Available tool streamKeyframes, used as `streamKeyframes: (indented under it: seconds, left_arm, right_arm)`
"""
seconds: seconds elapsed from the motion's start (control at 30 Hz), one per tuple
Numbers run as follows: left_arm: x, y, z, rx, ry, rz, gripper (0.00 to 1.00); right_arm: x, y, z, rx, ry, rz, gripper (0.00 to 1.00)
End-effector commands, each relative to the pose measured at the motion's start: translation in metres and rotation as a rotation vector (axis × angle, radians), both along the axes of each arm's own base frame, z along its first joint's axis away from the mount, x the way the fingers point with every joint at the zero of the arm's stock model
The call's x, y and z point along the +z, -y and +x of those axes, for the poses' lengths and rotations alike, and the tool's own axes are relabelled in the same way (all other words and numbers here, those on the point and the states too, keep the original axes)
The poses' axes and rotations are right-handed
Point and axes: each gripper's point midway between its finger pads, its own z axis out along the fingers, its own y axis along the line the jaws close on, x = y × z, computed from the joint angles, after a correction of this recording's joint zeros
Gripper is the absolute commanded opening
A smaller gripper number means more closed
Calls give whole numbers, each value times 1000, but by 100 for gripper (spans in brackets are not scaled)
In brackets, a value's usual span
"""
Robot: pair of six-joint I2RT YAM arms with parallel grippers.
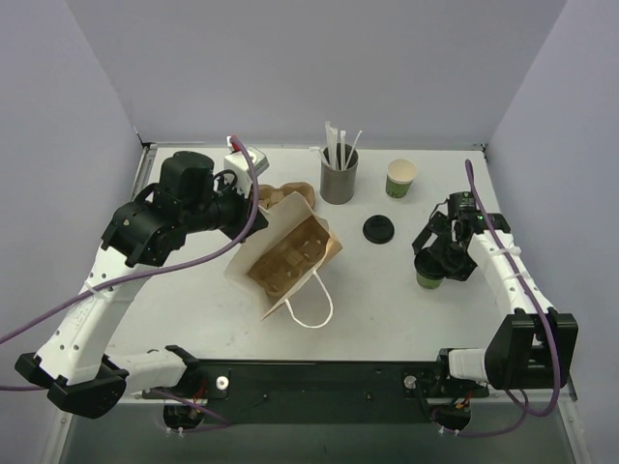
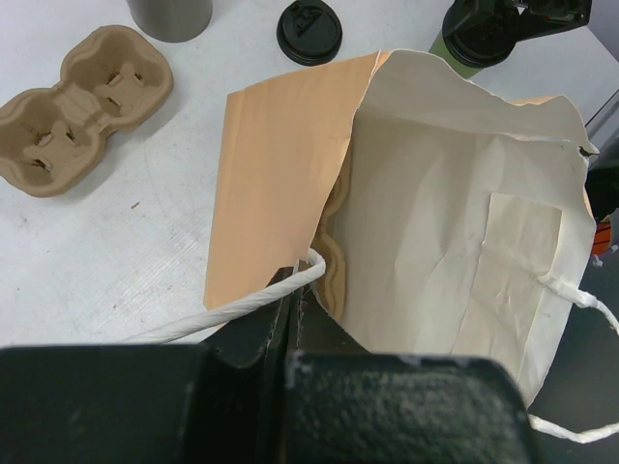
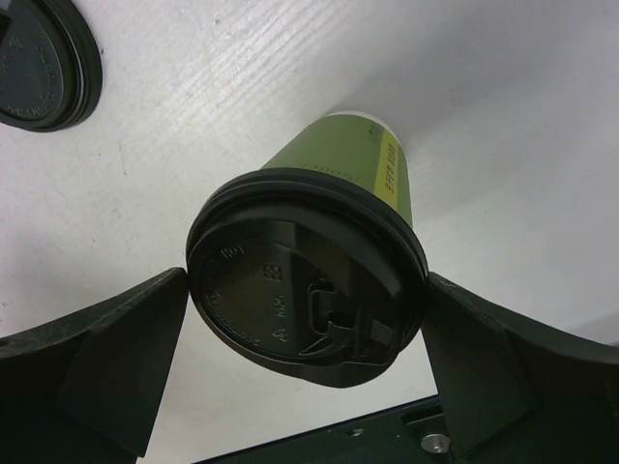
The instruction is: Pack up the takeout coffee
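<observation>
— While the right gripper (image 3: 305,290) hangs low over the table (image 1: 387,300), what sits between its fingers?
— The coffee (image 3: 353,159). It stands upright at the table's right side. The two fingers flank its black lid, one on each side, neither gripping the rim yet. The gripper is wide open, not yet clasping the coffee at the top.
— Is the cup lifted?
— I cannot tell; from above it looks to rest on the table.
— What lies around it?
— A spare lid (image 1: 379,229) lies flat to its left, apart from it. Farther back stand an open cup (image 1: 401,178) and the grey holder (image 1: 338,181) with straws.
— And the other arm?
— The left gripper (image 2: 295,295) is closed, pinching the edge of the bag (image 2: 280,174) beside its white cord handle. The bag lies mid-table, well apart from the coffee, its mouth open, with a pulp tray (image 1: 290,256) inside. A second tray (image 2: 82,106) lies on the table just behind the bag.
</observation>
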Motion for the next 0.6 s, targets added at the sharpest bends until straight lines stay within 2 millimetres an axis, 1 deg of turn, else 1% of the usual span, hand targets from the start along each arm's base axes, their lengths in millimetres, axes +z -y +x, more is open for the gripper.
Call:
streamKeyframes:
  seconds: [0.0, 0.07, 0.33, 0.37, 0.47, 0.57]
  left_arm:
    - [12, 2, 0, -9, 46, -20, 0]
    - [12, 3, 0, -12, 47, -19, 0]
    - [12, 1, -1, -9, 53, -17, 0]
    - [12, 1, -2, -9, 52, -16, 0]
    - [12, 0, -3, -9, 55, -17, 0]
    - [12, 0, -3, -9, 58, -16, 0]
  right_arm:
    - [4, -3, -15, -18, -10, 26, 99]
    - [6, -2, -18, -16, -14, 19, 99]
    - [19, 3, -20, -13, -14, -7, 100]
    - [19, 7, -23, -20, -25, -31, 100]
    - [21, 9, -27, -18, -33, -42, 100]
    - [29, 10, -27, -15, -18, -46, 100]
